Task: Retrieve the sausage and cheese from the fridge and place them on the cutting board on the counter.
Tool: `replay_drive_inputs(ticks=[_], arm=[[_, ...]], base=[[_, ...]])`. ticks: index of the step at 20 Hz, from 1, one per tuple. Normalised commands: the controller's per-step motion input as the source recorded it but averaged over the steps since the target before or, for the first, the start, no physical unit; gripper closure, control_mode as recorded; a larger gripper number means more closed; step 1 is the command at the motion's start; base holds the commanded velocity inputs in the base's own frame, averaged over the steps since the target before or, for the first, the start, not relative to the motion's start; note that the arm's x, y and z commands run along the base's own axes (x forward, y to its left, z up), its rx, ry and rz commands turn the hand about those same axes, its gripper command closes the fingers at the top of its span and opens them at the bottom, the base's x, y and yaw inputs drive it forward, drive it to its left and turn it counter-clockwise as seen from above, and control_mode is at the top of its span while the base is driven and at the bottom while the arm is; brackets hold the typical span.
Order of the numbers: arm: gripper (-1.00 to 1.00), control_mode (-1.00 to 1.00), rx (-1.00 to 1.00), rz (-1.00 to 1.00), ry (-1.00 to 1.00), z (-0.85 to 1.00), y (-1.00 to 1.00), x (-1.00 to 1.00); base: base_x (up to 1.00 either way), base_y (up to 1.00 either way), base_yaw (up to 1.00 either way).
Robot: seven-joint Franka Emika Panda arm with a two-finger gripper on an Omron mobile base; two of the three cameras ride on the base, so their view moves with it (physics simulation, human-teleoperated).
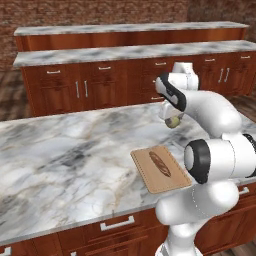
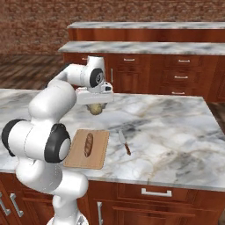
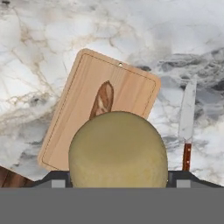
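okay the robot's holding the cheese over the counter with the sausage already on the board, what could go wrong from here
1. The cheese is round and hangs above the counter, seemingly beyond the cutting board; released here, it may roll off.
2. The sausage lies along the board's middle, with bare wood on either side; the cheese could land on it and knock it.
3. A knife lies right beside the board; a drifting gripper might bump it.

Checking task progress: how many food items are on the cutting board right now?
1. The dark red-brown sausage lies on the light-tan wooden cutting board. The round yellowish cheese is not on it; the gripper holds it above the marble counter.
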Motion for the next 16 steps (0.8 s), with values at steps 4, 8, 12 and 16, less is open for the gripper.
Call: replay_drive_inputs(ticks=[4,8,12,16], arm=[[1.0,-1.0,0.0,0.0,0.0,-0.57,0.0,0.15],[1.0,-1.0,0.0,0.0,0.0,-0.69,0.0,0.13],[1.0,-1.0,0.0,0.0,0.0,-0.6,0.0,0.16],[1.0,-1.0,0.0,0.0,-0.07,-0.61,0.0,0.0]], base=[[0.0,0.0,0.0],[0.0,0.0,0.0],[0.0,0.0,0.0],[0.0,0.0,0.0]])
